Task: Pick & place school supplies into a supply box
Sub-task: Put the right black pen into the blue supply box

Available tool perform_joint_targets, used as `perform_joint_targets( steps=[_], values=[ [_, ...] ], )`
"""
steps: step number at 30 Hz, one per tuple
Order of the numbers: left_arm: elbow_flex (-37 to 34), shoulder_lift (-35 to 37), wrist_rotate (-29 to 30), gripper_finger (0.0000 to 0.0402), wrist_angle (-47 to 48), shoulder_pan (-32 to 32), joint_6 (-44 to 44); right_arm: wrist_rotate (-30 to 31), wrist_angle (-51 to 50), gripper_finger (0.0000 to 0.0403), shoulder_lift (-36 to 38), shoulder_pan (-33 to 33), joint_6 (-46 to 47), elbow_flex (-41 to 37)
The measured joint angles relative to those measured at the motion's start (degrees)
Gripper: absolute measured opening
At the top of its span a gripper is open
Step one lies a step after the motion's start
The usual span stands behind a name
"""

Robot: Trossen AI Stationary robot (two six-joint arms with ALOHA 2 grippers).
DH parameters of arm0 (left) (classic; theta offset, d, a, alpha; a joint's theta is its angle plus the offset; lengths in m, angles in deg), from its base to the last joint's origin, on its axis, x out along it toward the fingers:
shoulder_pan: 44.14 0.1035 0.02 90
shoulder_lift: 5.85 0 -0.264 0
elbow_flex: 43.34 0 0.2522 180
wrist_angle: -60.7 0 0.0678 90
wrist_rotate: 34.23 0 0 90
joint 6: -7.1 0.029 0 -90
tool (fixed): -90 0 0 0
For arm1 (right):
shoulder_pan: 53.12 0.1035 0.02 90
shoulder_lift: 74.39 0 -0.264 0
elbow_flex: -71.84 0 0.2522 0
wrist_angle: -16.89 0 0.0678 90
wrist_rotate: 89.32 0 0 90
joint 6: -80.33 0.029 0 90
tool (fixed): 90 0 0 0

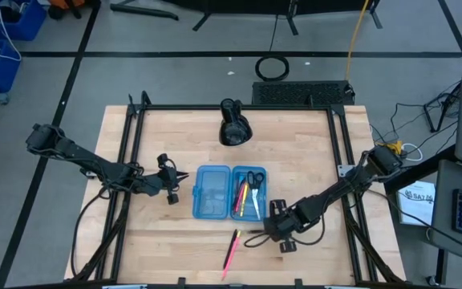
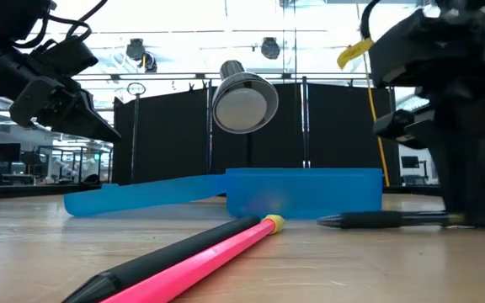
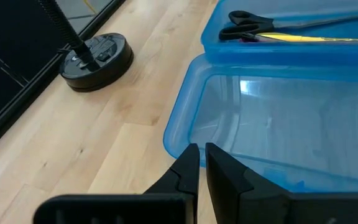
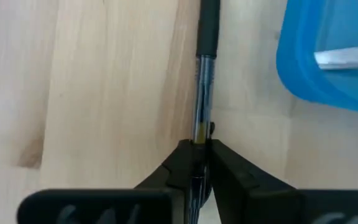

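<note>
The translucent light-blue supply box lies open on the table. Its right half holds black-handled scissors and yellow and pink pens; its left half is bare. A pink pen and a black pen lie on the table near the near edge. My right gripper sits low by the box's near right corner, shut on a black pen. My left gripper hovers shut, raised above the table, just left of the box's left half. My right gripper pinches the black pen at one end of its clear barrel between the two fingers. The fingers point steeply down onto the pen. The pen points level toward the table's left, at table height; whether it is lifted clear I cannot tell.
A black dome-shaped lamp stands on its round base beyond the box toward the far edge. A black frame runs along the table's sides. Dark-blue bins sit on the floor off the far left corner.
</note>
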Motion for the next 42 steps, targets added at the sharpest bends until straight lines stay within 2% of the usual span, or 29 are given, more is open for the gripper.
perform_joint_targets(
  steps=[8, 17, 22, 32, 37, 42],
  values=[
    [0.00, 0.00, -0.01, 0.0033, -0.74, 0.00, -0.02, 2.22, -0.06, 0.0001, 2.47, -0.13, -0.54, -0.05],
    [0.00, 0.01, -0.02, 0.0033, -0.92, 0.00, -0.41, 1.00, 0.59, 0.0003, 2.55, -0.04, 0.66, 0.02],
    [0.00, 0.02, -0.02, 0.0033, -0.90, 0.00, -0.50, -3.01, 3.17, 0.0041, 3.09, 0.15, 4.15, 0.79],
    [0.00, 0.01, -0.04, 0.0033, -0.90, 0.00, -0.52, -2.47, 3.86, 0.0148, 3.15, 3.53, 11.10, 1.62],
    [0.00, 0.01, -0.04, 0.0033, -0.94, 0.00, -0.51, 2.77, 3.79, 0.0163, 0.73, 6.15, 13.00, 1.66],
    [0.00, 0.02, -0.04, 0.0033, -1.01, 0.01, -0.50, 4.72, 2.87, 0.0164, -3.76, 6.78, 16.42, 1.95]
  ],
)
